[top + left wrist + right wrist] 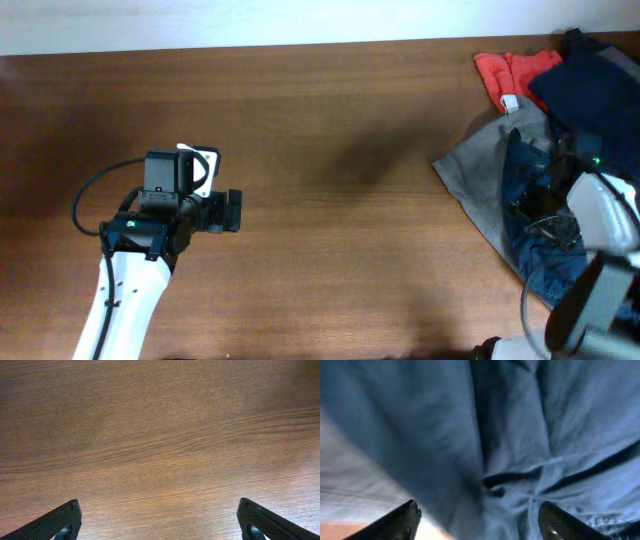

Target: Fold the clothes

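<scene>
Navy shorts (pixel 520 435) fill your right wrist view just past the right jaws, which stand wide apart with nothing pinched. Expect soft, light, limp cloth that sags and bunches; the waistband looks like your firmest hold, though you cannot pick it out here. Only the overhead view shows the shorts crumpled at the table's (pixel 320 150) right end, on a grey garment (pixel 465 175) near a red-orange garment (pixel 500 72). Left wrist view shows the left jaws open over wood grain.
</scene>
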{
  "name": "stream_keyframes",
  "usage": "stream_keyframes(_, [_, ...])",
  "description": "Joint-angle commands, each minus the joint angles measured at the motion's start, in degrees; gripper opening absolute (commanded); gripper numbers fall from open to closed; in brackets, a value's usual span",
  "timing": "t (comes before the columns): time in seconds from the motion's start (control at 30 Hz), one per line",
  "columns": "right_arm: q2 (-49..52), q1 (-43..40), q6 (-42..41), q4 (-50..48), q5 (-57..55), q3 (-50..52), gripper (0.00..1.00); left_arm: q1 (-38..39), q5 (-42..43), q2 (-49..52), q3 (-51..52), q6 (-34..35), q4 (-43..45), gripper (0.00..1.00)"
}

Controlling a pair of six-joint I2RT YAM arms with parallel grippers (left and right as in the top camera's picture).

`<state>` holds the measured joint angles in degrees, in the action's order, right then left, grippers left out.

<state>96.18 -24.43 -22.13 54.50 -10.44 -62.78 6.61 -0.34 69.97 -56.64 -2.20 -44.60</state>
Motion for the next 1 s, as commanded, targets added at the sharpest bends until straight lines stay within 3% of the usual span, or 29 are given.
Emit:
stream_keyframes(0.0, [4.3, -1.2, -0.8, -0.6, -0.9, -0.8, 0.56, -0.1, 1.0, -0.2, -1.2, -0.9, 0.0, 0.99])
stream_keyframes(0.03, [5.2, -1.1, -0.7, -1.2, -0.3, -0.8, 0.35, -0.1, 1.0, -0.2, -1.2, -0.9, 0.0, 0.99])
stream_keyframes(0.07, [5.2, -1.0, -0.7, -1.4, 0.2, -0.8, 0.04, -0.1, 1.0, -0.2, -1.2, -0.9, 0.0, 0.99])
stream_keyframes(0.33, [-1.9, 2.4, 9.3, 5.1, 16.1, -12.7, 0.04, -0.1, 1.0, -0.2, -1.2, -0.9, 0.0, 0.99])
stream_keyframes(0.5, [-8.2, 17.0, 12.5, 11.2, 20.8, -26.1, 0.04, -0.1, 1.7, -0.2, -1.2, -0.9, 0.1, 0.99])
stream_keyframes(0.57, [-8.7, 27.9, 12.5, 11.9, 20.8, -30.6, 0.04, -0.1, 1.7, -0.2, -1.2, -0.9, 0.2, 0.99])
stream_keyframes(0.6, [-8.1, 39.7, 11.1, 8.2, 18.6, -31.4, 0.04, -0.1, 1.7, -0.2, -1.2, -0.9, 0.4, 0.99])
stream_keyframes(0.73, [-3.4, 51.4, 7.0, 2.3, 13.4, -31.4, 0.05, -0.1, 1.7, -0.2, -1.2, -0.9, 0.6, 0.99])
stream_keyframes(0.77, [-1.2, 53.9, 7.1, 0.4, 13.4, -31.4, 0.1, -0.1, 1.7, -0.2, -1.2, -0.9, 0.6, 0.99])
stream_keyframes(0.87, [3.0, 57.4, 8.2, -2.1, 12.8, -31.4, 0.48, -0.1, 1.7, -0.2, -1.2, -0.9, 0.6, 0.99])
stream_keyframes(0.97, [2.7, 57.3, 5.0, -0.7, 7.6, -31.7, 0.58, -0.1, 1.7, -0.2, -1.2, -0.9, 0.7, 0.99])
